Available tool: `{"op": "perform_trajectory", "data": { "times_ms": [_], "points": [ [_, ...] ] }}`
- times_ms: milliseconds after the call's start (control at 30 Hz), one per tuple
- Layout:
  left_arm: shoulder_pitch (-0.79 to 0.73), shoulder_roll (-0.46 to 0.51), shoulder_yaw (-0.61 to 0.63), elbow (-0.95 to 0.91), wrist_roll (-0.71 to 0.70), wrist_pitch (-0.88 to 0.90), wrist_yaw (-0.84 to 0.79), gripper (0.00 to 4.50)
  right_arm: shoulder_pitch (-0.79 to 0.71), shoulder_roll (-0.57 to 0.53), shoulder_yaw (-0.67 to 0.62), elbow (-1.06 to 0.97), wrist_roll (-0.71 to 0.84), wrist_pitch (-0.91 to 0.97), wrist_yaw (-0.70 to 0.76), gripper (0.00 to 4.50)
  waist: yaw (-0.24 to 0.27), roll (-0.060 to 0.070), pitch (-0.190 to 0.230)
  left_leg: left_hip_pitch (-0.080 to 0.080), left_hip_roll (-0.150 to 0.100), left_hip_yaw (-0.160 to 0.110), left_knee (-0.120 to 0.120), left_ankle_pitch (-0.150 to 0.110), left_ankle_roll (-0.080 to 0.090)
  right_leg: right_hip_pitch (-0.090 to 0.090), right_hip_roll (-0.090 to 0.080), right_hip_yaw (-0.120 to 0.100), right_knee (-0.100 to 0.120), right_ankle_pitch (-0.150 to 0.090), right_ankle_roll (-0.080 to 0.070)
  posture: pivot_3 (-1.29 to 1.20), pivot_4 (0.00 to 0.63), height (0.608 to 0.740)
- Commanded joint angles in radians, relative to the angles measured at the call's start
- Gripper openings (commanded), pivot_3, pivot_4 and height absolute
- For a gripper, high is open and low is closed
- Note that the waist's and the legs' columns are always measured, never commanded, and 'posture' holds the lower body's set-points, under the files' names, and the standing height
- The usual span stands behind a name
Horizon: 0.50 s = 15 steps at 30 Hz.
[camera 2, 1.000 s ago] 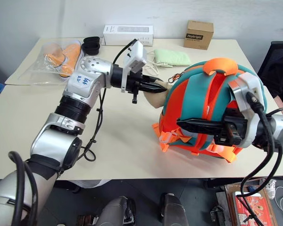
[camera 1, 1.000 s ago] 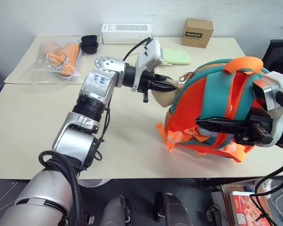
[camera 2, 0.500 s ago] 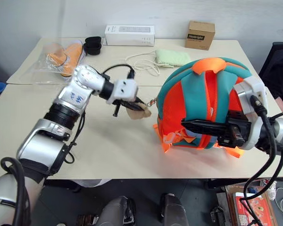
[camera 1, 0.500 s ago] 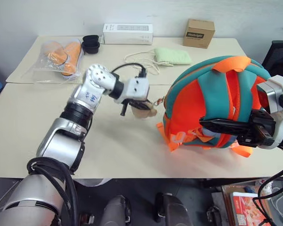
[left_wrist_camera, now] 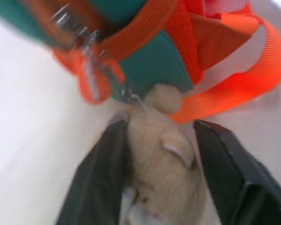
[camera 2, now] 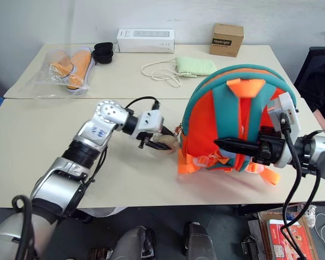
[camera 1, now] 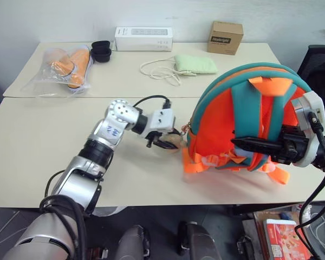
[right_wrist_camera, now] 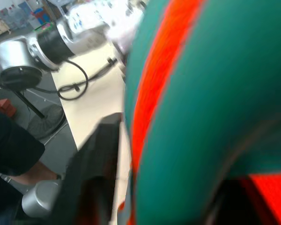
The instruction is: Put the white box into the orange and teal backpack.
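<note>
Between tools – orange and teal backpack (camera 1: 227,119); left tool (left_wrist_camera: 161,150) astride plush toy (left_wrist_camera: 164,164).

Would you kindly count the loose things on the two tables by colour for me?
Orange: 2, the backpack and the bagged orange items.
White: 1, the long carton.
Brown: 1, the cardboard box.
Green: 1, the pouch.
Black: 1, the cups.
Total: 6.

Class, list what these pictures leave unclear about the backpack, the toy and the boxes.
- Backpack: its opening faces away from the head camera, so what it holds is hidden.
- Plush toy: blurred in the left wrist view.
- Brown box: contents hidden.
- Long white carton: print too small.
</note>
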Motion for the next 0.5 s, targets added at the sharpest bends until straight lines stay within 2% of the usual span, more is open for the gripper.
{"op": "perform_trajectory", "data": {
  "times_ms": [33,100,133,300,367,500],
  "points": [
    [0.063,0.075,0.101,-0.183,-0.152,0.235,-0.053,3.71,0.044,-0.093,-0.084,0.08,-0.069,-0.026,0.118,3.26,-0.001,0.0,0.0,0.0,0.0,0.0,0.0,0.0,0.0,0.0,0.0,0.0,0.0,0.0,0.0,0.0,0.15,0.74],
    [0.103,0.14,0.179,-0.275,-0.254,0.381,-0.073,4.43,0.098,-0.153,-0.148,0.147,-0.1,-0.022,0.212,4.07,-0.001,0.0,0.0,0.0,0.0,0.0,0.0,0.0,0.0,0.0,0.0,0.0,0.0,0.0,0.0,0.0,0.15,0.74],
    [0.118,0.168,0.208,-0.311,-0.287,0.426,-0.073,4.5,0.127,-0.176,-0.183,0.181,-0.113,-0.021,0.262,4.44,-0.001,0.0,0.0,0.0,0.0,0.0,0.0,0.0,0.0,0.001,0.0,0.0,0.0,0.0,0.0,0.0,0.15,0.74],
    [0.2,0.346,0.375,-0.435,-0.438,0.609,-0.072,4.5,0.292,-0.248,-0.357,0.409,-0.27,-0.108,0.481,4.49,0.0,0.0,0.0,0.001,0.0,0.0,0.0,0.0,0.0,0.001,0.001,0.0,-0.001,0.0,0.0,0.0,0.15,0.74],
    [0.226,0.416,0.448,-0.465,-0.496,0.65,-0.08,4.5,0.299,-0.274,-0.411,0.502,-0.309,-0.132,0.514,4.49,0.001,0.0,0.0,0.003,0.0,0.0,0.0,0.0,0.0,0.003,0.001,0.0,-0.001,0.0,0.0,0.0,0.15,0.74],
    [0.221,0.46,0.53,-0.533,-0.59,0.719,-0.027,4.5,0.259,-0.292,-0.45,0.604,-0.326,-0.119,0.542,4.49,-0.004,0.0,0.0,0.004,0.001,0.0,0.0,0.0,-0.001,0.004,0.0,0.001,-0.001,0.0,0.001,0.0,0.15,0.74]
  ]
}}
